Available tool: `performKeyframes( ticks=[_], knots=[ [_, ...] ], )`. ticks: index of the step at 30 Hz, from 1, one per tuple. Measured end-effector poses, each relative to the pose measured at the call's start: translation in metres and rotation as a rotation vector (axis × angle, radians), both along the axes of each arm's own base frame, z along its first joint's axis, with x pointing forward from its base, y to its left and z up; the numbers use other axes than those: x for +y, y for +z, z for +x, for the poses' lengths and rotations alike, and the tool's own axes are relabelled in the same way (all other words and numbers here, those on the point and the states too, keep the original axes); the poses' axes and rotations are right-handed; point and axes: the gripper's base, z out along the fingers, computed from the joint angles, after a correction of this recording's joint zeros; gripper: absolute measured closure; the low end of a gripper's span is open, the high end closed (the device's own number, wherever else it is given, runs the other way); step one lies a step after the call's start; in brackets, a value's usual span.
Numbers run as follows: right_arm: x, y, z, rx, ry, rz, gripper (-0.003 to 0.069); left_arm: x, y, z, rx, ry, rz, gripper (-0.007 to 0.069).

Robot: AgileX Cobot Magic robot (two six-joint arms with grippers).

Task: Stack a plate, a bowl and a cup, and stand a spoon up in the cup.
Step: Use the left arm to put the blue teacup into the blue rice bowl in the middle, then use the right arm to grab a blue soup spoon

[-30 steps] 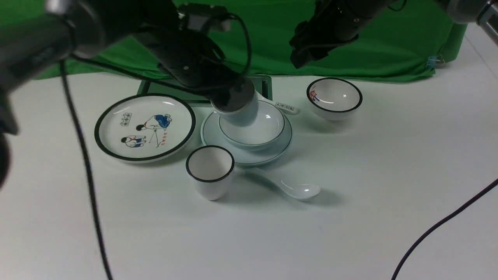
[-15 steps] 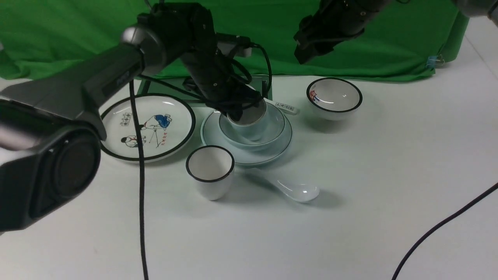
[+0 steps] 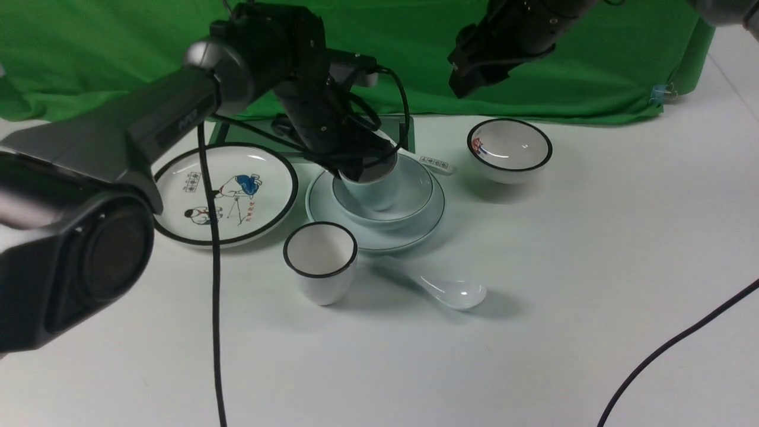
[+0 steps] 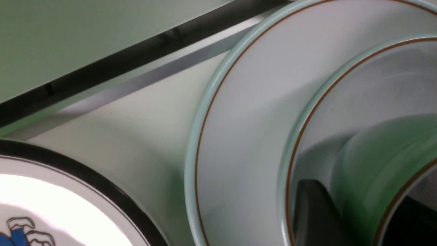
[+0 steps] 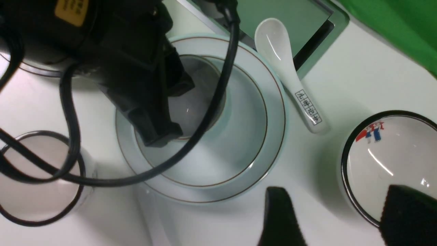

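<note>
Pale cup (image 3: 379, 191) in bowl (image 3: 409, 204) on plate (image 3: 379, 239); white spoon (image 3: 453, 292) lies nearby.

And here the cup (image 3: 376, 191) sits in the bowl (image 3: 409, 204), the bowl on the plate (image 3: 379, 237); spoon (image 3: 453, 292) in front, printed bowl (image 3: 511, 148) to the right, cartoon plate (image 3: 237, 207) over on the left!

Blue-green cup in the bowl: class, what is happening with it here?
The left gripper is at the blue-green cup, its jaws apart, one inside the rim and one outside. The cup is in the bowl, which sits on the plain plate. The plain spoon lies on the table, not yet in the cup.
</note>
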Motion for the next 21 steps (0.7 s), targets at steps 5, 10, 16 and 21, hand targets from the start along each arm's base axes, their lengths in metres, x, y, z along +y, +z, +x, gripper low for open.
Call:
performKeyframes(
  ticks=[5,10,16,21],
  knots=[
    [0.001,0.018,-0.014,-0.012,0.047,0.014,0.0233,0.003,0.026,-0.005,-0.051,-0.005,0.003,0.0224],
    [-0.001,0.047,-0.044,-0.050,0.100,0.013,0.0210,0.031,0.119,-0.037,-0.193,0.008,0.058,0.0187],
    [-0.008,0.000,-0.060,0.074,0.170,-0.078,0.0119,0.088,0.213,-0.103,-0.297,0.096,0.017,0.0386],
    [0.003,-0.084,-0.060,0.198,0.200,-0.146,0.0095,0.123,0.230,-0.165,-0.360,0.159,-0.072,0.0596]
  ],
)
